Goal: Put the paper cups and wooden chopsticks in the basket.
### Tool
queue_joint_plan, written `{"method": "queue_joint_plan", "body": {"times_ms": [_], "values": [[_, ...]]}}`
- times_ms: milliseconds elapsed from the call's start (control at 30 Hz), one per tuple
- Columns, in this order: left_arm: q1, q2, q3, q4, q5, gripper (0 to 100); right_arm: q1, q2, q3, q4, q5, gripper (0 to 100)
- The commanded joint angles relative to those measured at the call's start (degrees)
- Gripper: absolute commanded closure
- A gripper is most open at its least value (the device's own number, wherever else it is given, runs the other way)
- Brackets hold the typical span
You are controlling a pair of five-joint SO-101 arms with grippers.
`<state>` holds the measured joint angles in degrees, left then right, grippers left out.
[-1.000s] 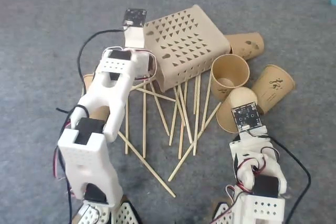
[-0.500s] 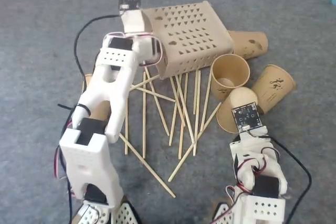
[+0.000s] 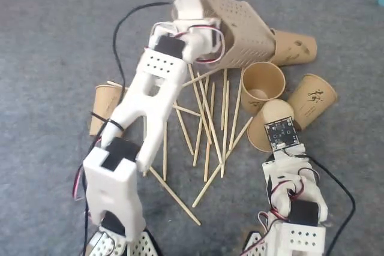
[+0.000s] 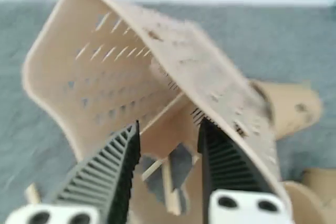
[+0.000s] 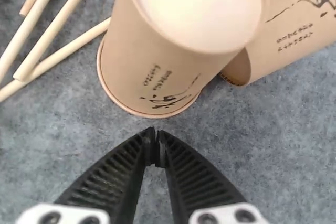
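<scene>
5 paper cups [image 3: 262, 85], 1 basket [image 3: 240, 28], many chopsticks [image 3: 224, 124]

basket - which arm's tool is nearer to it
Left. The left tool is part open at the basket's mouth; the right tool sits shut by an upturned paper cup, well apart from the basket.

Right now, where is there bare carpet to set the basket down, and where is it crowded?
Bare carpet lies left of the lone cup, and between the two arm bases. Crowded: the chopsticks in the middle and the four cups right of them.
</scene>
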<state>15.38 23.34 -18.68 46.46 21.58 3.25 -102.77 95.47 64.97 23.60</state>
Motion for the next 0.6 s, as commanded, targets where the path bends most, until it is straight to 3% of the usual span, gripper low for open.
{"method": "queue_joint_plan", "body": {"times_ms": [0,133,367,567], "values": [[2.46,-2.02,-3.12,-8.62,0.35,82,0.57,-1.19,0.97,-0.31,0.70,98.9],[1.41,2.90,-6.20,-12.31,0.26,82,0.66,-1.19,0.97,-0.31,0.70,98.9],[1.05,5.27,-17.98,-1.49,0.18,82,0.48,-1.19,0.97,-0.31,0.70,98.9],[-2.20,5.45,-24.57,2.37,0.18,82,0.40,-1.19,0.97,-0.31,0.70,98.9]]}}
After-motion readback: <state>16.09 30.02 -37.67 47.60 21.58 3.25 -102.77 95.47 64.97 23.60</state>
